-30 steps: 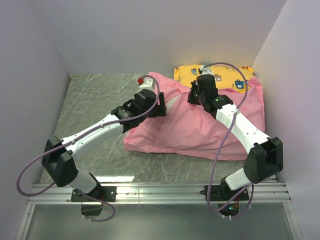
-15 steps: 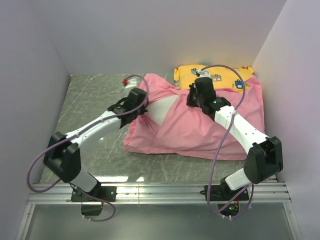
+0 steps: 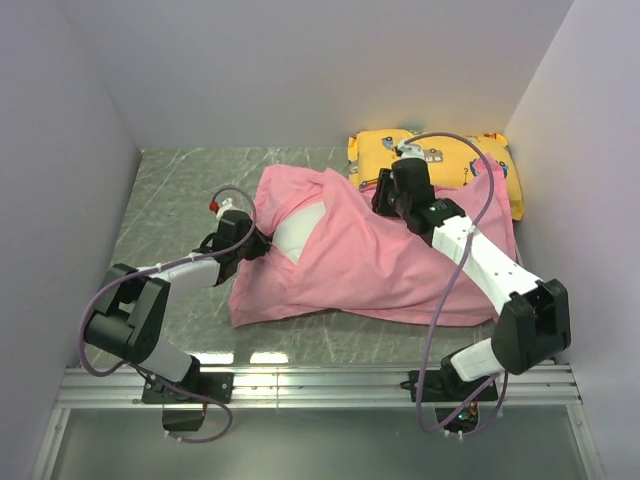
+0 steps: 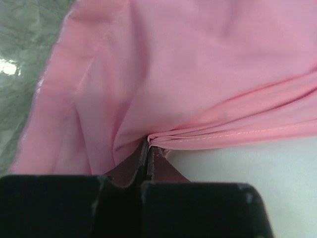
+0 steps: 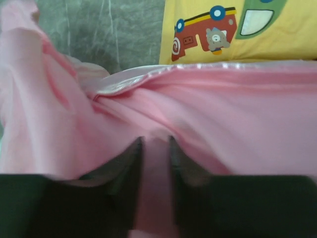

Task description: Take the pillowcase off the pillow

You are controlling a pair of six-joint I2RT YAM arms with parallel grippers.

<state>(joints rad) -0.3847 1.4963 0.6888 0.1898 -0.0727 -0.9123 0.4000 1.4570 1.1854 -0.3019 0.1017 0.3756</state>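
Top external: my left end effector [image 3: 256, 243] pinched tight on pillowcase [image 3: 380, 265] hem at open mouth, set to peel cover off. Pillow [image 3: 298, 232] peeks white there, mid-bench [image 3: 170, 185]. Right end effector [image 3: 384, 196] opening, letting go of pink bunch.

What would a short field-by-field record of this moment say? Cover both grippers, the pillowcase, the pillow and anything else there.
Left gripper: shut on the pillowcase hem at its opening
Right gripper: opening on a fold of pillowcase
Pillow: mostly covered, white patch showing at the opening
Yellow pillow: far right, pink fabric overlapping its near edge
Table: grey marbled
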